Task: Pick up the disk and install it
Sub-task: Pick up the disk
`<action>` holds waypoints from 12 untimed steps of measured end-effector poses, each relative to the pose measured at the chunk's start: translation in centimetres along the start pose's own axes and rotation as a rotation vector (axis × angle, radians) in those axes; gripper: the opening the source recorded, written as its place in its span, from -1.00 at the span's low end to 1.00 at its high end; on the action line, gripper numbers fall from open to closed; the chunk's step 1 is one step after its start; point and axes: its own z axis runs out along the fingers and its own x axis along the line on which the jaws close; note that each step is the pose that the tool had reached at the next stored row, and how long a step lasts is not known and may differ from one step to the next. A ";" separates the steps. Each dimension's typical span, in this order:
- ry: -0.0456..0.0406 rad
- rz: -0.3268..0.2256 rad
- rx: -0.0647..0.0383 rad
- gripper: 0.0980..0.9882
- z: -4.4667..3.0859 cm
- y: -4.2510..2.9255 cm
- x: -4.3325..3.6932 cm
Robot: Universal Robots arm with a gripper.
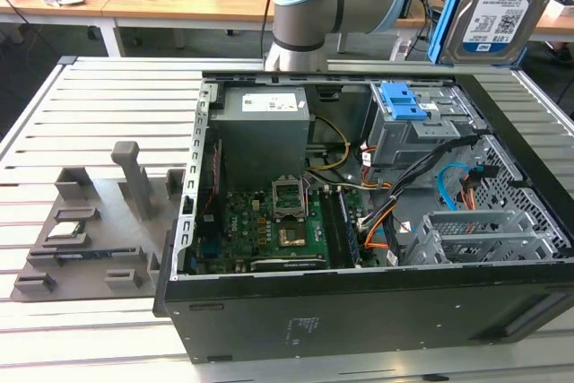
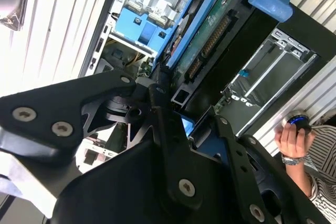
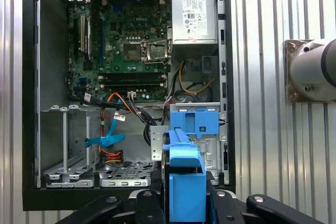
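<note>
The disk (image 1: 499,4), a silver drive with a white-and-blue label in a blue bracket, hangs upright in the air at the exterior view's top right. It is above the back corner of the open computer case (image 1: 359,311). In the first wrist view my gripper (image 3: 186,199) is shut on the disk (image 3: 186,179), seen edge-on between black fingers (image 3: 155,199). The second wrist view shows the disk's (image 2: 210,32) green circuit-board side and blue frame. Below it sits the grey drive bay with a blue latch (image 1: 403,101).
Inside the case are a motherboard (image 1: 269,217), power supply (image 1: 262,127), loose cables (image 1: 448,186) and empty metal cages (image 1: 489,235). A grey fixture with a processor chip (image 1: 67,229) lies on the slatted table at the exterior view's left. A person's hand (image 2: 294,141) is beside the case.
</note>
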 end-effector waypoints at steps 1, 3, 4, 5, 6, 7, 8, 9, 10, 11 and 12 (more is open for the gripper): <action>-0.0134 0.014 0.000 -0.39 0.00 0.00 0.00; -0.0286 0.031 -0.001 -0.39 0.00 0.00 0.00; -0.0392 0.042 -0.001 -0.39 0.01 0.00 0.00; -0.0469 0.052 -0.002 -0.39 0.00 0.00 0.00; -0.0520 0.062 -0.002 -0.39 0.00 0.00 0.00; -0.0551 0.069 -0.002 -0.39 0.01 0.00 0.01; -0.0552 0.069 -0.002 -0.39 0.01 0.00 0.02; -0.0550 0.069 -0.002 -0.39 0.01 0.00 0.03; -0.0530 0.069 -0.002 -0.39 0.01 0.00 0.05; -0.0506 0.069 -0.001 -0.39 0.01 0.02 0.12; -0.0494 0.069 -0.001 -0.39 0.02 0.05 0.19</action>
